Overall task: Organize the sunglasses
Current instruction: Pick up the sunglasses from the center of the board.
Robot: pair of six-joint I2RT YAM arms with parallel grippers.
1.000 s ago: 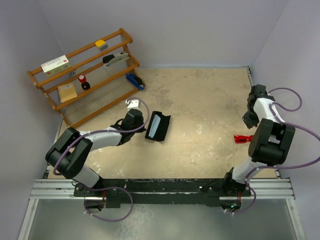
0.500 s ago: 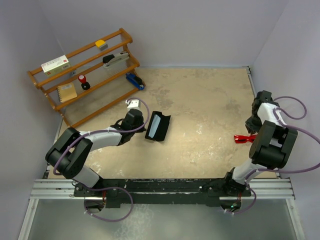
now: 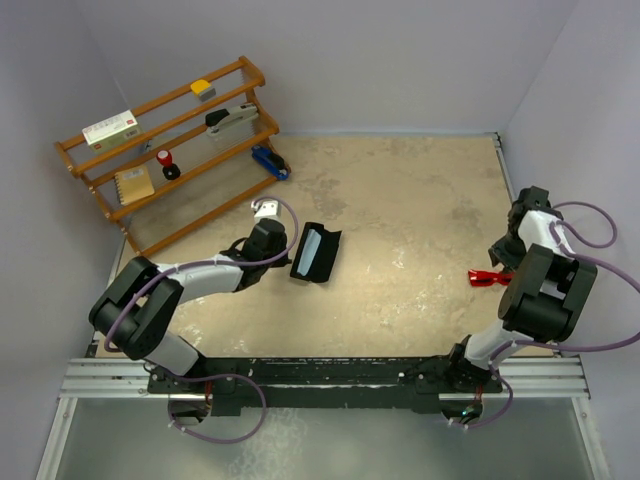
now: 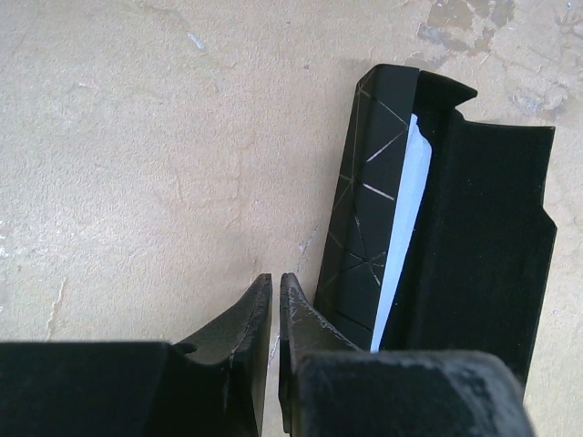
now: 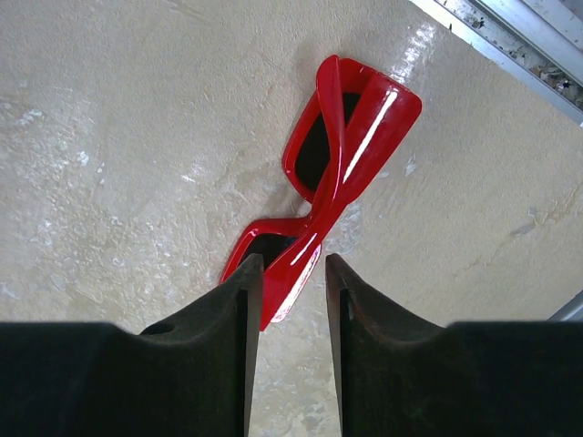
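The right gripper (image 5: 290,269) is hanging, jaws released, astride the sunglasses (image 5: 351,137); the left gripper (image 4: 276,287) is resting, jaws clenched, beside the black case (image 4: 364,228).

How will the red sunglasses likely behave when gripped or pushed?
The sunglasses look glossy, so they may slip in the right hand. Thin and folded, they are probably light and stiff, though a hinged arm could swing open. Lying flat, they should slide, not roll.
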